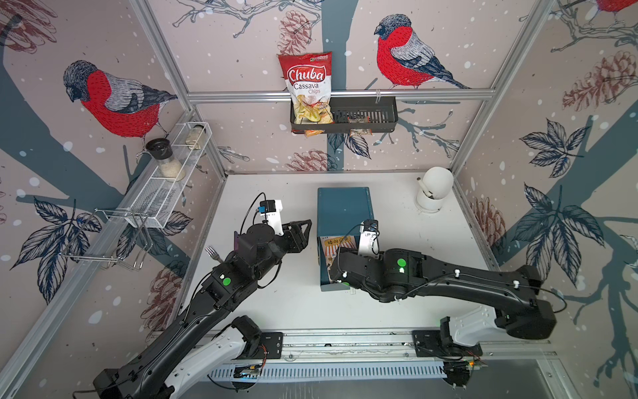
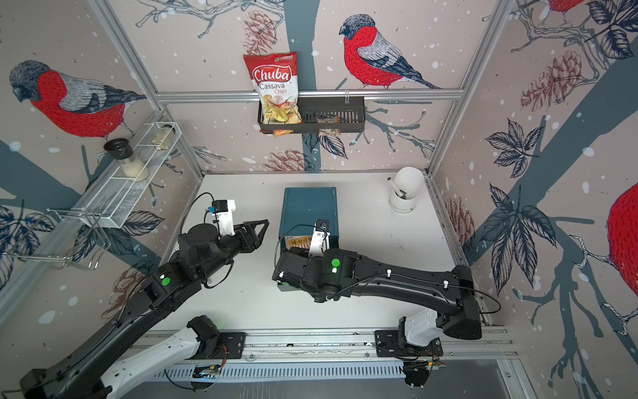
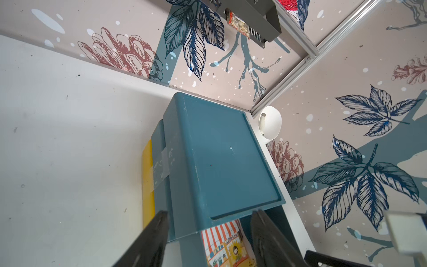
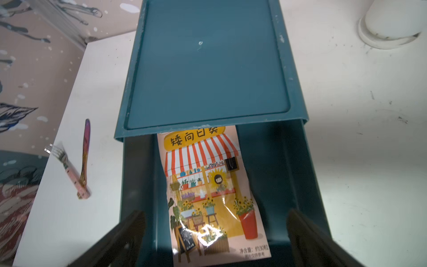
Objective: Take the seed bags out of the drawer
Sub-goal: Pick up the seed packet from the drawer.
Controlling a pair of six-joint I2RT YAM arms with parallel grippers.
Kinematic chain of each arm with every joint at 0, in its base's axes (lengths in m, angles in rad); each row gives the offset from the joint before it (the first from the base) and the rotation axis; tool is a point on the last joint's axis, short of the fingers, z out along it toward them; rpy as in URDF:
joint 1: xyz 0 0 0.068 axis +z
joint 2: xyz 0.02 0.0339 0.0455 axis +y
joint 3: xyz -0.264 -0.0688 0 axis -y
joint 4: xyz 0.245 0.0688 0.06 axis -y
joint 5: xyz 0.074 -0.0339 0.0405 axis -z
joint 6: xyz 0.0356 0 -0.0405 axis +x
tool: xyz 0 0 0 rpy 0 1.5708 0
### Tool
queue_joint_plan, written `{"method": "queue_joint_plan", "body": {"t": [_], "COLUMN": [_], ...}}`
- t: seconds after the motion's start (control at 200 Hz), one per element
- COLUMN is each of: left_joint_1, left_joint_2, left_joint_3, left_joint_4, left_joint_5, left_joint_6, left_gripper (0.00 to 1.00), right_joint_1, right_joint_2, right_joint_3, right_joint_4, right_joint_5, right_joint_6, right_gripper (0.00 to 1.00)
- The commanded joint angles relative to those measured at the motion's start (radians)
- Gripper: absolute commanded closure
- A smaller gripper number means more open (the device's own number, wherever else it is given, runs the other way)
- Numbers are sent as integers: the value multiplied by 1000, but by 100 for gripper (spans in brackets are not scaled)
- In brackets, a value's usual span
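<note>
Nearest the arm bases, the right tool (image 4: 216, 213) hangs over the front of the pulled-out drawer (image 4: 277, 175), its jaws spread wide and gripping nothing. Directly beneath it, flat on the drawer floor, lies a seed bag (image 4: 208, 189). It is the orange-yellow one with a red-and-white striped awning and a sunflower shop scene, and glare shows on its glossy near end. Its far end tucks under the front lip of the teal cabinet (image 4: 208, 64) that the drawer slides from. Whether other packets lie under it or deeper inside cannot be told from these views.

The left tool (image 1: 303, 232) hovers near the cabinet's left side without touching it. Its wrist view shows the fingers (image 3: 159, 231) partly spread with nothing between them. Off to the left on the white counter (image 1: 414, 248), a pink-handled fork (image 4: 69, 171) and an iridescent piece of cutlery (image 4: 85, 157) lie touching at their handle ends.

Past the cabinet, in the far right corner, a white rounded object (image 1: 433, 190) stands on the counter. On the back wall a black basket (image 1: 379, 110) holds a red Chuba chips bag (image 1: 307, 83)
</note>
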Motion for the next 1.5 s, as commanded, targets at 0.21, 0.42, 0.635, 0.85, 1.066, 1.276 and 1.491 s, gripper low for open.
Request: {"method": "queue_joint_plan", "body": {"t": [0.21, 0.42, 0.635, 0.85, 1.066, 1.276, 1.491], "left_joint_1": [4, -10, -17, -42, -42, -42, -42], "left_joint_2": [48, 32, 8, -57, -71, -89, -112], "left_joint_3": [-17, 29, 11, -67, -40, -124, -177], "left_joint_4": [-7, -90, -62, -29, -96, 1, 38], "left_joint_5": [71, 81, 213, 177, 225, 285, 282], "left_joint_6": [30, 55, 112, 18, 35, 51, 4], "left_gripper": [35, 24, 36, 53, 46, 40, 36], "right_joint_1": [1, -96, -185, -190, -216, -233, -235], "right_joint_2": [23, -69, -127, -71, -32, -21, -47], "right_joint_3": [27, -103, -200, -163, -156, -147, -202], "right_joint_4": [52, 235, 304, 255, 209, 198, 235], "right_joint_5": [138, -93, -256, -303, -304, -314, -337], "right_joint_6": [-97, -247, -235, -236, -200, -207, -186], "right_gripper": [0, 9, 24, 26, 27, 28, 28]}}
